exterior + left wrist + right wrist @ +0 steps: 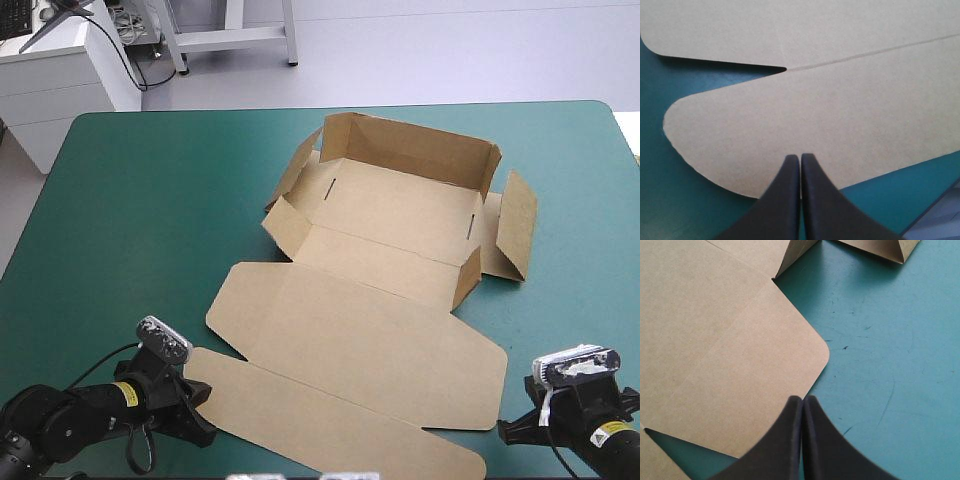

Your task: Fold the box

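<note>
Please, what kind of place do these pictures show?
Probably a robotics lab workbench: a table with a teal-green cover, a part-folded brown cardboard box, and the left gripper and right gripper with black fingers.

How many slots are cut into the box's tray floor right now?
2. The left slot sits in the floor of the box near its left side; the right slot sits near its right side. More could hide behind its raised parts.
</note>
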You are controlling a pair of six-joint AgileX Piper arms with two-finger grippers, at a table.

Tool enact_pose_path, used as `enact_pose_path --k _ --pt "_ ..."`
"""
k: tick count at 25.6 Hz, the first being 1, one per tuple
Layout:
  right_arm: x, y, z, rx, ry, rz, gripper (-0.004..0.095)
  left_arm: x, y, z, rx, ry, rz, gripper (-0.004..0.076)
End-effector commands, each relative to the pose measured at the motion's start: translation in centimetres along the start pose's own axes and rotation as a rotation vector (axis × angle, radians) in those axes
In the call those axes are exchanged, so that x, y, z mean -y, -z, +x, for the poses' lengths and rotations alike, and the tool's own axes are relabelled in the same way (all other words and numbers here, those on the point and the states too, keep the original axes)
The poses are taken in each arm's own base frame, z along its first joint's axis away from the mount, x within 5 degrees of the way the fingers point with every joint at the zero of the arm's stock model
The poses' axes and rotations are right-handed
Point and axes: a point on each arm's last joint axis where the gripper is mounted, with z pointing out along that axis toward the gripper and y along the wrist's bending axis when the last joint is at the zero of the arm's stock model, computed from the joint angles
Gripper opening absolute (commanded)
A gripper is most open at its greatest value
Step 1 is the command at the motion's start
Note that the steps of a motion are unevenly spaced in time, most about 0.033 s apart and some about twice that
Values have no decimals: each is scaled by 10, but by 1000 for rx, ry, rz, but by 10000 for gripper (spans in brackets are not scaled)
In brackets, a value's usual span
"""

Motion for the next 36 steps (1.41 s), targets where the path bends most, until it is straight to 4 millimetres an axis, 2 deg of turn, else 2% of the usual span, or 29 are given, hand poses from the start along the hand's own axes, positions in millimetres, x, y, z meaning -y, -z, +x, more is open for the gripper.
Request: enact_pose_path --k 1,7,11,14,19,21,23,28,30,33,36 --pt "1 4 -11 71 0 10 -18 2 6 -10 68 7 7 -8" --pt "1 4 -11 69 25 8 -5 2 6 -10 68 7 7 -8" --pt "0 4 -10 62 36 6 78 2 6 -10 68 7 7 -8" --pt "0 4 -10 62 36 6 198 2 6 -10 68 7 7 -8" --pt "0 4 -11 64 43 7 538 2 6 -10 68 7 7 -8" --pt "0 6 -12 69 45 7 650 2 6 -10 68 3 7 -8" --pt "0 8 -14 77 19 7 721 2 6 -10 68 3 7 -8" --pt "0 24 -34 62 -123 -10 739 2 6 -10 68 0 7 -8" --pt "1 26 -50 12 -185 -23 739 2 6 -10 68 0 7 -8" --pt "10 15 -84 -52 -266 -35 739 2 6 -10 68 0 7 -8" --pt "18 -5 -115 -86 -306 -66 739 2 6 -10 68 0 7 -8"
